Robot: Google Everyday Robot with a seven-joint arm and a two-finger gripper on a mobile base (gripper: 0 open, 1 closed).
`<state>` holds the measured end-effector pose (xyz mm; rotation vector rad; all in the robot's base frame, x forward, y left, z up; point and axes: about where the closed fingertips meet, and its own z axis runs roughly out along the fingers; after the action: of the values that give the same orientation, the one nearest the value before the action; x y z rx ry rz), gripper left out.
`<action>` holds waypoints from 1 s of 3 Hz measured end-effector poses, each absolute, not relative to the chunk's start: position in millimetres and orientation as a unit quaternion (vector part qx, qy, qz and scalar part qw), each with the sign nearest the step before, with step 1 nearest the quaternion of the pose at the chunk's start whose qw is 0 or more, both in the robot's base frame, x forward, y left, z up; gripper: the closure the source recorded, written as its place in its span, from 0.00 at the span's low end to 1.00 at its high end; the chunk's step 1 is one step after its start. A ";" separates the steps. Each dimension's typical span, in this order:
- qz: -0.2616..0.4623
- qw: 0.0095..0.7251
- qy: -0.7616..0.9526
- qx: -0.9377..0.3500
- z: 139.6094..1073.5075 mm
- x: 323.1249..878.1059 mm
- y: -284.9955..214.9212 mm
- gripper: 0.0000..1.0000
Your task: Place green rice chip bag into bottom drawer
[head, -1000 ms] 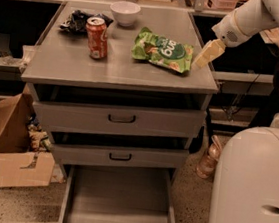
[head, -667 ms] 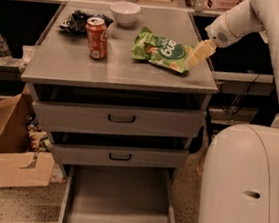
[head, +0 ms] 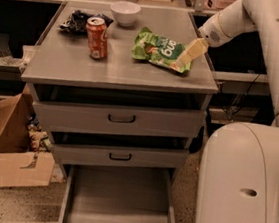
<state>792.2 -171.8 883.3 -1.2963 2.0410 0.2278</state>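
The green rice chip bag (head: 157,48) lies flat on the grey cabinet top (head: 134,72), right of centre. My gripper (head: 188,56) reaches in from the upper right, tilted down and to the left. Its tip is at the bag's right edge, and I cannot tell whether it touches the bag. The bottom drawer (head: 118,207) is pulled out at floor level, and its flat grey floor shows with nothing in it. The two upper drawers (head: 121,119) with dark handles stand slightly ajar.
An orange soda can (head: 97,37) stands left of the bag. A white bowl (head: 124,12) and a crumpled black wrapper (head: 77,20) sit at the back. An open cardboard box (head: 14,152) stands on the floor at left. My white arm (head: 244,186) fills the lower right.
The arm has swung left and down, bringing the gripper from beside the cabinet's right edge to the bag's right edge. The bag has not moved.
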 end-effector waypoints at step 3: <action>0.156 0.328 0.803 -0.473 887.7 790.3 -90.0 0.00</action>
<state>790.3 -90.0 887.7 -1.2382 2.1021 0.4085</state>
